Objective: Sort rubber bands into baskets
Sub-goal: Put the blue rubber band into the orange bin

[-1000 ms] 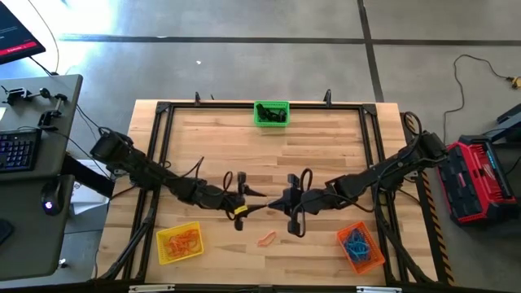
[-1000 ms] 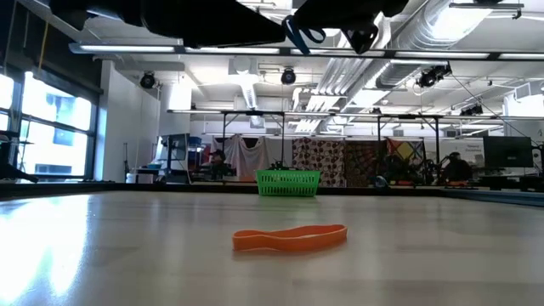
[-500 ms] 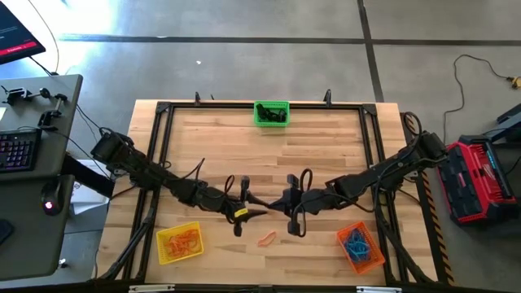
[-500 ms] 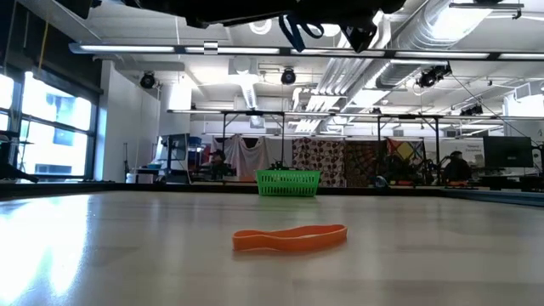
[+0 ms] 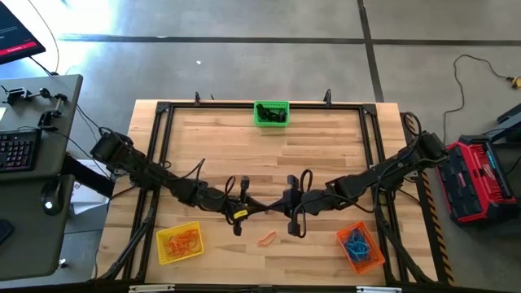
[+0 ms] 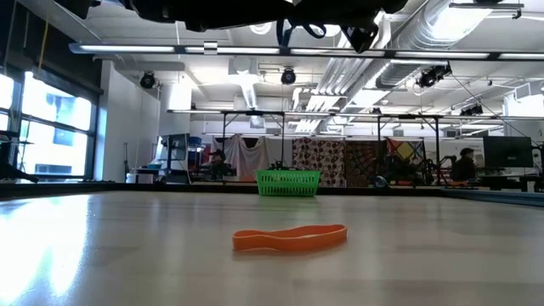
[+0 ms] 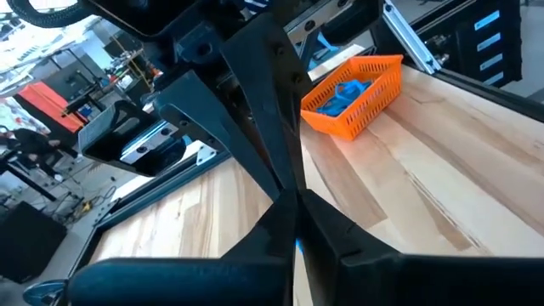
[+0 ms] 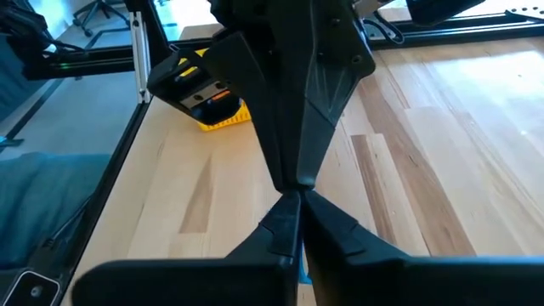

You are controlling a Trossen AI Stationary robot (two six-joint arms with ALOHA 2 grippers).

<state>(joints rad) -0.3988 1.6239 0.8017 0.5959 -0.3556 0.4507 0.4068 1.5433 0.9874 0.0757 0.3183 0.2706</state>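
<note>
Seen from above, your two arms meet tip to tip just below the middle of the wooden surface (image 5: 326, 138): the left end effector (image 5: 262, 206) and the right end effector (image 5: 275, 205) are both clenched, their points touching, and each wrist view shows the other's closed fingers nose to nose with its own. In the low view a blue band (image 6: 289, 32) hangs from the dark end effectors at the top of the frame, raised well above the surface; which one grips it you cannot tell. A black frame (image 5: 163, 146) rims the surface on its left, upper and right sides, and the upper half inside it gives you broad bare wood to move over. The green basket (image 5: 271, 113) sits at the middle of the upper edge with dark bands inside. The yellow basket (image 5: 179, 242) lies at lower left, near the bottom edge, holding orange bands. The orange basket (image 5: 360, 247) lies at lower right, also close to the bottom edge, holding blue bands (image 7: 340, 92). One loose orange rubber band (image 5: 266, 238) lies flat on the surface between the two lower baskets, just below the joined end effectors and apart from both. To the left of the surface stands a desk with a keyboard (image 5: 18, 150); a red case (image 5: 480, 179) rests on the floor at right.
</note>
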